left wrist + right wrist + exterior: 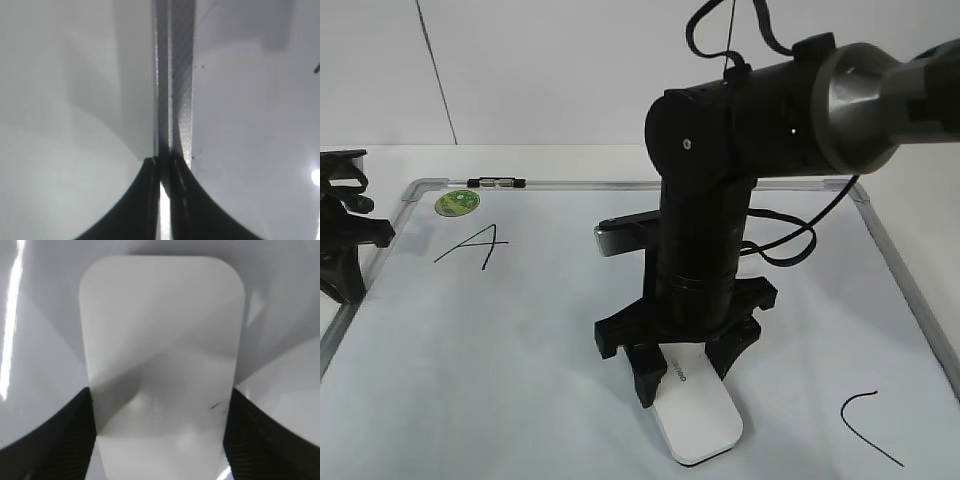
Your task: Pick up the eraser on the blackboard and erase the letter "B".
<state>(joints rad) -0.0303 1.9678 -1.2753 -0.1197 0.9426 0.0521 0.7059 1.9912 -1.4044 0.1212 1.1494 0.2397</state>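
Observation:
The white eraser (702, 422) lies flat on the blackboard (520, 340), near its front middle. My right gripper (685, 378) comes straight down on the eraser's far end, one jaw pressed against each long side. In the right wrist view the eraser (160, 340) fills the space between the black jaws (160, 400). The letter "B" is not visible; the right arm covers the board's middle. My left gripper (345, 285) is shut and empty at the board's left edge, above the silver frame (176, 75), as the left wrist view (164, 162) shows.
A black "A" (472, 245) is drawn at the board's back left. A "C"-like curve (868, 428) is at the front right. A marker (496, 182) lies on the back frame, with a round green sticker (457, 203) beside it. A cable hangs by the right arm.

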